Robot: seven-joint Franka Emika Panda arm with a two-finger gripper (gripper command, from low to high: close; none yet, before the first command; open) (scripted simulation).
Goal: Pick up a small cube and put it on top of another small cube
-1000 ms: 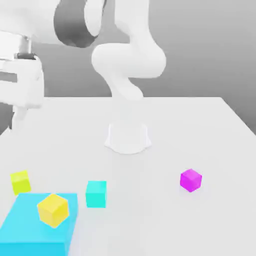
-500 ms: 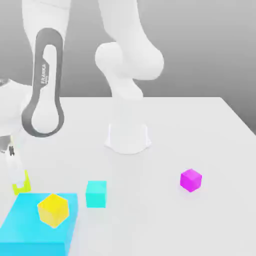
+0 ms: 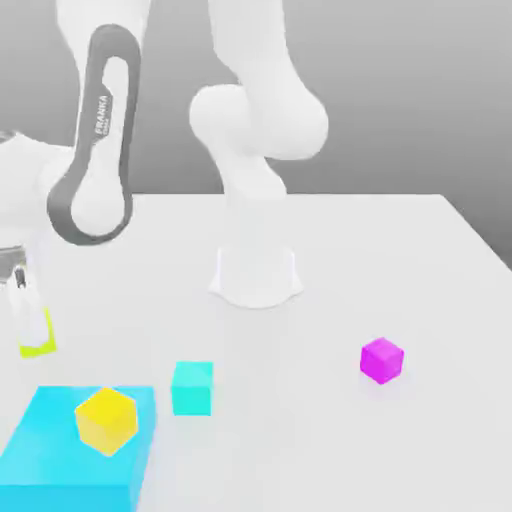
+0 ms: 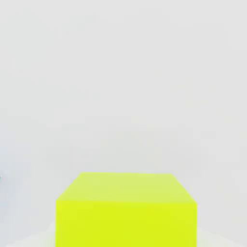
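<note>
Exterior view: the pale grey tabletop [image 3: 310, 400] spreads under everything, and the white Franka Panda arm [image 3: 262, 115] is mounted toward its far side, its forearm and hand reaching over to the exterior view's left. There the two-finger gripper [image 3: 34, 335] points down, clamped on the small lime yellow-green cube, with a white finger [image 3: 27, 315] covering much of it.

Below and nearer the camera lies the flat bright-blue block [image 3: 75, 440], running out at the lower left corner of the exterior view. The golden-yellow cube [image 3: 107, 421] sits on top of it, turned so that one upright edge faces the camera. Just beside the block, toward the exterior view's right, the cyan cube [image 3: 192, 389] stands on the tabletop. The magenta cube [image 3: 382, 361] rests on the tabletop well apart at the exterior view's right, also turned edge-on.

The lime yellow-green cube [image 3: 39, 350] is up off the tabletop, higher than it was a moment ago; the hand view shows its top and one side face, with pale fingertips [image 4: 216, 239] against opposite sides.
</note>
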